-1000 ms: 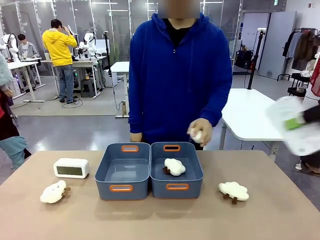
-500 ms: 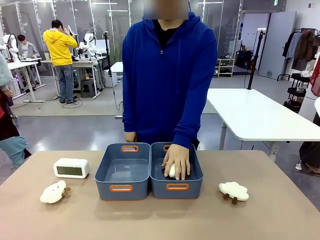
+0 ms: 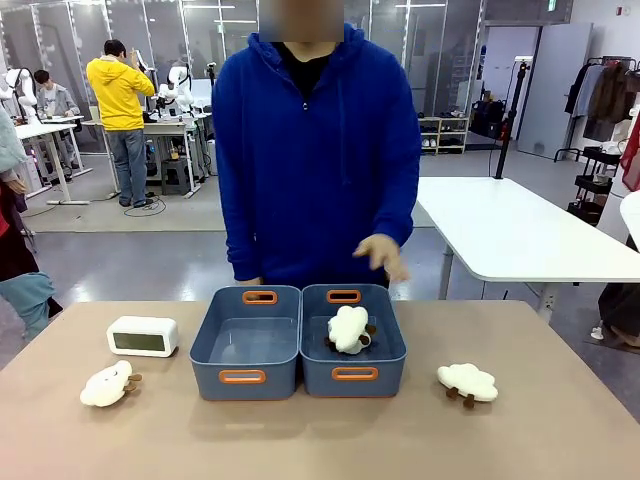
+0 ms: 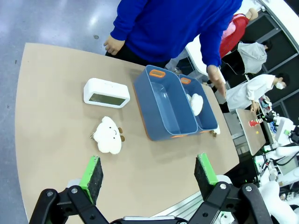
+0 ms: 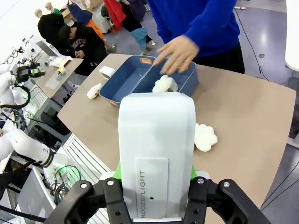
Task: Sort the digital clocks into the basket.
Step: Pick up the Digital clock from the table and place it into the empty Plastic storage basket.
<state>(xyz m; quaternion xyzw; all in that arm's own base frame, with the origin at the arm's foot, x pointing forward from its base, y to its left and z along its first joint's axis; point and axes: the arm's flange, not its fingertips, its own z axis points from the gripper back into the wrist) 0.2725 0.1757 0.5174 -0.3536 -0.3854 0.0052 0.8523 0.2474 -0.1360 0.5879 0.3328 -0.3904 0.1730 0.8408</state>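
One white digital clock (image 3: 142, 336) lies on the table's left, screen toward me; it also shows as the clock (image 4: 106, 93) ahead of my left gripper (image 4: 148, 172), which hangs open and empty high above the table's near edge. My right gripper (image 5: 155, 173) is shut on a second white clock (image 5: 156, 140), held upright high over the table's right side. Two blue-grey baskets stand side by side mid-table: the left basket (image 3: 208, 345) is empty, the right basket (image 3: 392, 350) holds cream plush sheep (image 3: 348, 328). The person's hand (image 3: 380, 257) hovers above the right basket.
A plush sheep (image 3: 108, 385) lies near the front left, below the clock, and another sheep (image 3: 467, 382) lies right of the baskets. The person in a blue hoodie stands at the far edge. Bare tabletop stretches along the near side.
The person put a plush sheep into the right basket and lifted the hand away. My right gripper with its clock, blurred at the front view's right edge a second ago, has moved off that edge.
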